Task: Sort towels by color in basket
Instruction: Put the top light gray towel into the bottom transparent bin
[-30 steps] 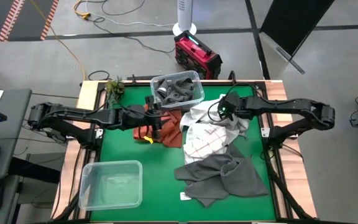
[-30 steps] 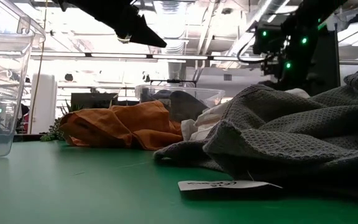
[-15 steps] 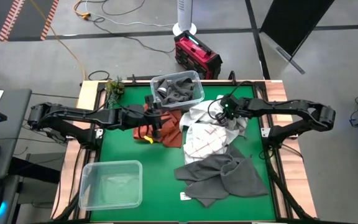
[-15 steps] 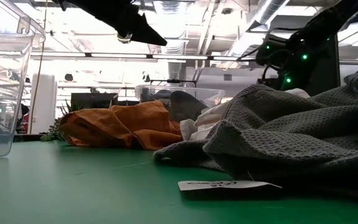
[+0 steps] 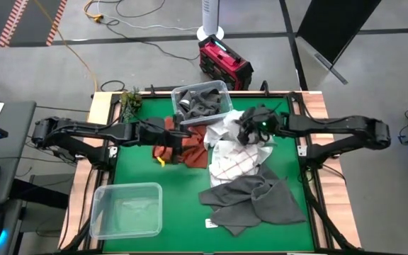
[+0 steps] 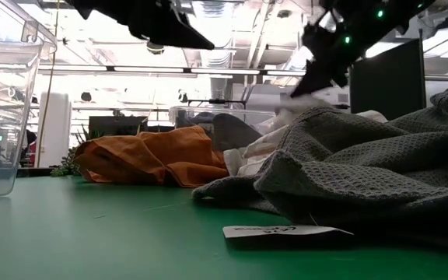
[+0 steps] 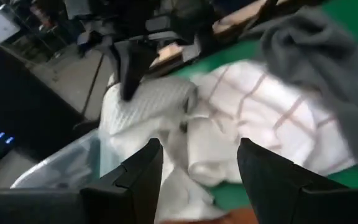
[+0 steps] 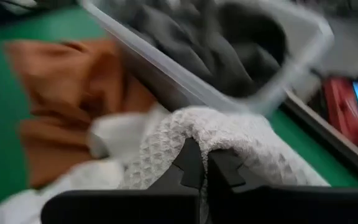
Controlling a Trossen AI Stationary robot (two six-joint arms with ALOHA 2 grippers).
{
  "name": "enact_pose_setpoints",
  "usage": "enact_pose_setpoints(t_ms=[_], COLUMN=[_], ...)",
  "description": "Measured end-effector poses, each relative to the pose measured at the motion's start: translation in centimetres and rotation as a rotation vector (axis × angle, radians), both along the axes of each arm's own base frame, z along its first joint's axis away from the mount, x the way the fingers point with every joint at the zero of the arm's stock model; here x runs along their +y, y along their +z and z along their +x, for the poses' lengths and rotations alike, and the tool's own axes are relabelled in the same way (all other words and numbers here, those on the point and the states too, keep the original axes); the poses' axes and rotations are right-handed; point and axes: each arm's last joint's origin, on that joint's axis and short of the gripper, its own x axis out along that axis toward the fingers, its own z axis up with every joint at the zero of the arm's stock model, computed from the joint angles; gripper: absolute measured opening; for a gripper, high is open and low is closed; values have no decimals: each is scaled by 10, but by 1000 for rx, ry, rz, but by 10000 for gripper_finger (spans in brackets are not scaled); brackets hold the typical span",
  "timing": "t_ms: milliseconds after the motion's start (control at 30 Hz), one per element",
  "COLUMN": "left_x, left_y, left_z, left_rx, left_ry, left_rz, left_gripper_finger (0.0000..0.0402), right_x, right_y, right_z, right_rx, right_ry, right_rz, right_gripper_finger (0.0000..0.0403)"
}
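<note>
Only one label shows: a small tag point(image 6: 282, 232) on the green tabletop point(image 5: 183, 191) before the dark grey towel point(image 5: 253, 200), its writing too small to read. Right gripper point(image 8: 205, 169) is pinched on a white waffle-weave towel point(image 8: 229, 140) beside the clear bin point(image 5: 202, 100) of dark cloths. Left gripper point(image 7: 197, 171), fingers spread, hovers over the orange towel point(image 5: 190, 149). Another clear bin point(image 5: 126, 210) sits at the near left.
</note>
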Motion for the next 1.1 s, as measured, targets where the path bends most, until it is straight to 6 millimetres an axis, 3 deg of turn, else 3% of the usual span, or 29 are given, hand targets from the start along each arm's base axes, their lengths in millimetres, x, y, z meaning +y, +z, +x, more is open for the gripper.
enact_pose_setpoints(t_ms=[267, 467, 600, 800, 933, 1033, 1100], left_x=[7, 12, 14, 17, 19, 23, 25], left_y=[19, -1, -7, 5, 18, 19, 19], left_z=[12, 42, 63, 90, 97, 97, 97], left_rx=[-270, -369, -326, -215, -163, -109, -98], left_ry=[21, 36, 65, 69, 85, 125, 134], left_rz=[-111, -40, -48, -49, -30, -28, -24], left_gripper_finger=[196, 196, 196, 196, 195, 170, 133], right_x=[23, 42, 46, 48, 49, 49, 49], right_y=[20, 33, 35, 37, 37, 37, 37], right_z=[10, 15, 14, 10, 9, 9, 9], right_rx=[-153, -261, -261, -250, -246, -248, -247], right_ry=[143, 251, 273, 291, 300, 305, 306], right_rz=[-125, -208, -221, -225, -227, -228, -231], right_gripper_finger=[28, 30, 29, 35, 36, 37, 39])
